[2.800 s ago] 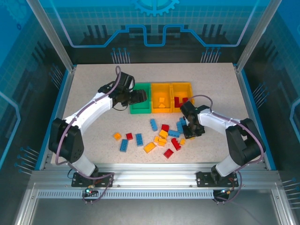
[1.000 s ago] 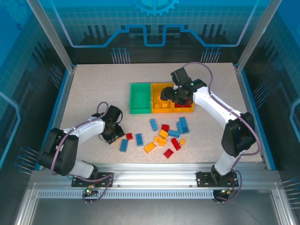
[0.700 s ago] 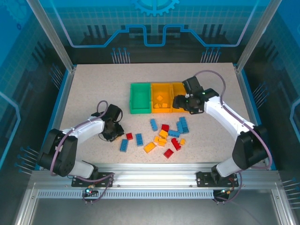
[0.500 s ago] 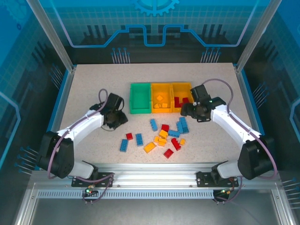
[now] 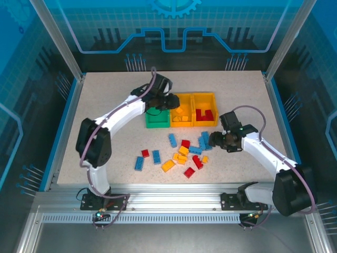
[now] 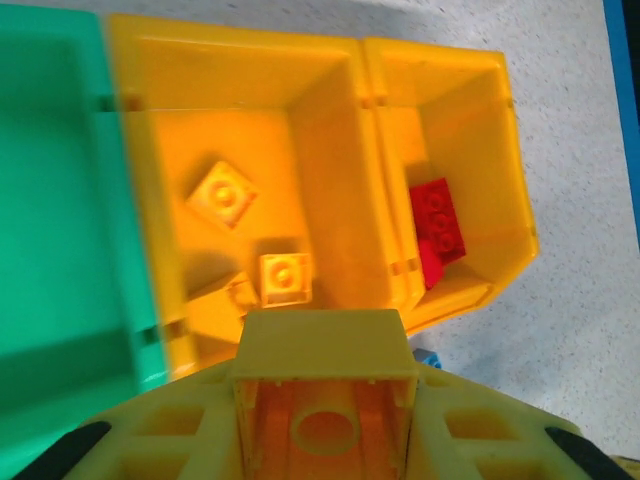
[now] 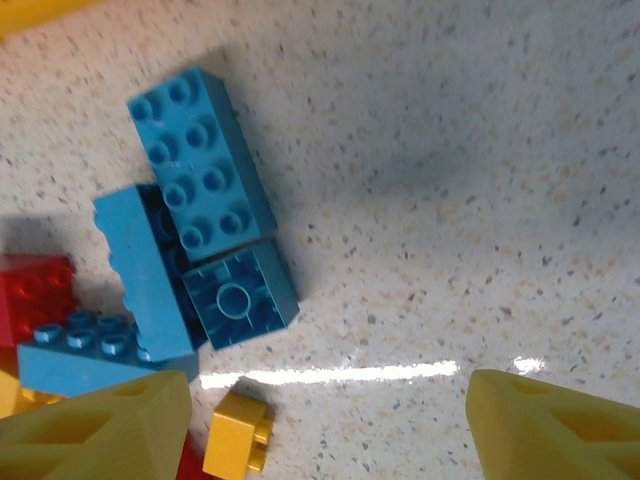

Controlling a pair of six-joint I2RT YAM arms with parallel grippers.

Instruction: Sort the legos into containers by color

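Speckled table (image 5: 247, 95) bears legos (image 5: 182, 151) beside containers (image 5: 181, 125); left jaws pinch yellow lego (image 6: 322, 400).

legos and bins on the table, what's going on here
Two robot arms are sorting legos by colour. The left gripper is shut on a yellow brick above the row of bins, close to the middle bin, which has yellow pieces in it. The right bin has red ones. The right gripper hangs open over blue bricks at the edge of the loose pile on the table.
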